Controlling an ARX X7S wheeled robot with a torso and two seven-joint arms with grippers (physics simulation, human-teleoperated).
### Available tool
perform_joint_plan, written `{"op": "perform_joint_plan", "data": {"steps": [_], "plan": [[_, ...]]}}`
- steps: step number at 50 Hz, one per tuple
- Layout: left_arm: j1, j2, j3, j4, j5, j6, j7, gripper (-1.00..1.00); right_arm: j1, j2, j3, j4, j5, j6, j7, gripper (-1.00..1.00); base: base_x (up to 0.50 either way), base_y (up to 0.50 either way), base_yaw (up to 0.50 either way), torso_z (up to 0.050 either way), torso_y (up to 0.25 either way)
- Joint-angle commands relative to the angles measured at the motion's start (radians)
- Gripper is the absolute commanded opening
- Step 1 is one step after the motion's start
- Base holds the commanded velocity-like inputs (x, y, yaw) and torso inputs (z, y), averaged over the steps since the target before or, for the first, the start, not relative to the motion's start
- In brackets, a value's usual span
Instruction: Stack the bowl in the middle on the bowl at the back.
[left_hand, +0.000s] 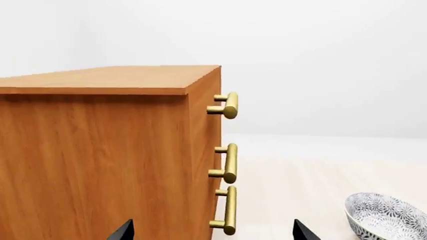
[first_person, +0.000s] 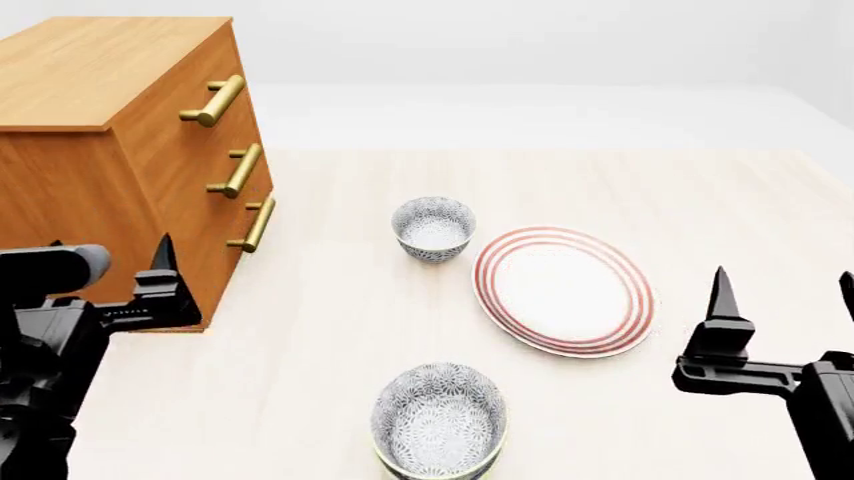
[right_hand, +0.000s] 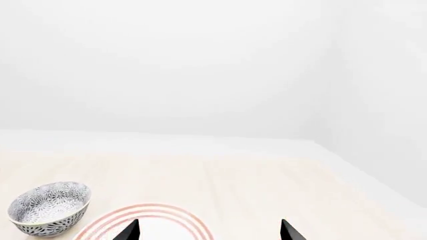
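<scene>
No legible text, label, brand, number or sign appears in any view. The wooden drawer cabinet (first_person: 120, 150), the red-ringed plate (first_person: 565, 290) and the patterned bowls carry ornament only (grey-blue speckle and red rings, no characters). The tabletop (first_person: 667, 190) is unmarked.

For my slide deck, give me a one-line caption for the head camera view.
Both open hands, left hand and right hand, flank two patterned bowls, a red-ringed plate and a wooden drawer chest.

Grey-blue speckled white bowls (first_person: 434, 227), red-ringed white plate (first_person: 566, 290), orange-brown cabinet (first_person: 94, 150).
</scene>
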Motion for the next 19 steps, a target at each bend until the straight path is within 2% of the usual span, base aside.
{"op": "perform_joint_plan", "data": {"steps": [1,6,19], "plan": [[-0.055,-0.069,-0.095,0.051,-0.131,-0.142,-0.046,1.00,-0.178,0.081,0.229,-0.052,0.073,-0.008,0.065,1.00,0.00,0.00,0.00,0.000,0.000],[-0.101,-0.104,-0.144,0.076,-0.241,-0.242,-0.074,1.00,-0.217,0.097,0.323,-0.069,0.141,0.006,0.071,1.00,0.00,0.00,0.00,0.000,0.000],[-0.150,-0.158,-0.216,0.097,-0.404,-0.347,-0.109,1.00,-0.223,0.132,0.404,-0.080,0.232,0.031,0.082,1.00,0.00,0.00,0.00,0.000,0.000]]}}
